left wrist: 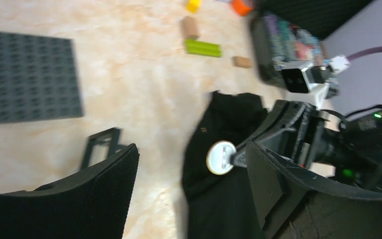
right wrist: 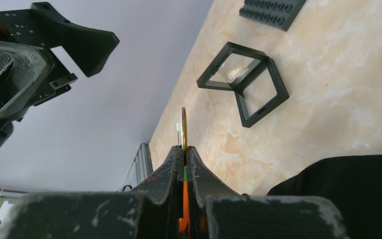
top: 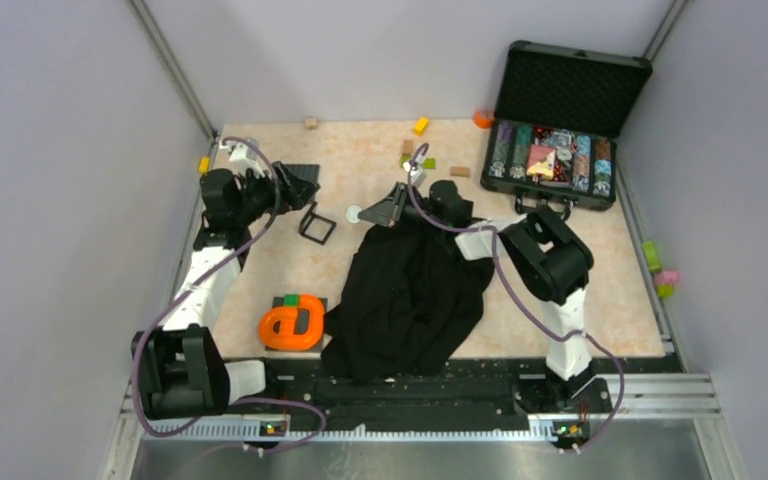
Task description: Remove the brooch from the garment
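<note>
- The right gripper (right wrist: 184, 152) is pinching the brooch (right wrist: 183, 124) by its lower rim. Its jaws are pressing together on the thin edge, and most of the disc is standing clear above the fingertips.
- The brooch is hanging in the air over bare counter (top: 360, 155), just beyond the upper-left edge of the black garment (top: 410, 290). It is looking free of the cloth, but the left wrist view is blurred, so I am not ruling out a pin or thread running back to the fabric.
- The left gripper (left wrist: 191, 149) is standing wide open and holding nothing. It is sitting a little to the left of the brooch.
- The brooch is reading as small, thin, stiff and very light. Its smooth whitish face is probably making it slippery.
- Because the right gripper is holding only the rim, I am judging the grip to be shallow, so the disc may be prone to twisting or squirting out. A hold deeper across the two flat faces would be gripping it more surely.
- The garment is lying soft and limp in a heap. If anything is linking it to the brooch, it would be dragging along rather than resisting.
- A black open frame (right wrist: 243, 82) is lying on the counter near the brooch, so any set-down spot is needing to avoid it.
</note>
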`<state>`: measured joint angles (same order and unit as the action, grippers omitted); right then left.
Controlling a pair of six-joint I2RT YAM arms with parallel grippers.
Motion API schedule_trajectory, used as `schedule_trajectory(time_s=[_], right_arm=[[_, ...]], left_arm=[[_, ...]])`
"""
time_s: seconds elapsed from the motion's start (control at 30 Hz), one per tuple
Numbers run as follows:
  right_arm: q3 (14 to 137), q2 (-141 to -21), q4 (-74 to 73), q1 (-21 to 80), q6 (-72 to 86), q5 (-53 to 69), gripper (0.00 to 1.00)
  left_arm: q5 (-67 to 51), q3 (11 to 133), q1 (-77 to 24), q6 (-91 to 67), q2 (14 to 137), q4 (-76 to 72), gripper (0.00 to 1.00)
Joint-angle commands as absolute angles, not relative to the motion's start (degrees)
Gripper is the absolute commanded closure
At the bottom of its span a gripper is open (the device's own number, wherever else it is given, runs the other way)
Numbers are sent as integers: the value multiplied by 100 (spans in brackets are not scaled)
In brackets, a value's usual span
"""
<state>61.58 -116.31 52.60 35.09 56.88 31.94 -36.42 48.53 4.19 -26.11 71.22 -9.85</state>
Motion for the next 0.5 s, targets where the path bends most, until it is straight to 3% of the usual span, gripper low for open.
schedule_trajectory(time_s=[0.0, 0.47], right_arm=[[6936, -12198, 5081, 3846, 5698, 2846, 100], [8641, -13601, 3992, 4203, 5864, 2469, 100]], left_arm=[[-2366, 4617, 421, -1896, 7118, -416, 18], [-1444, 3614, 435, -2057, 6800, -1588, 24]])
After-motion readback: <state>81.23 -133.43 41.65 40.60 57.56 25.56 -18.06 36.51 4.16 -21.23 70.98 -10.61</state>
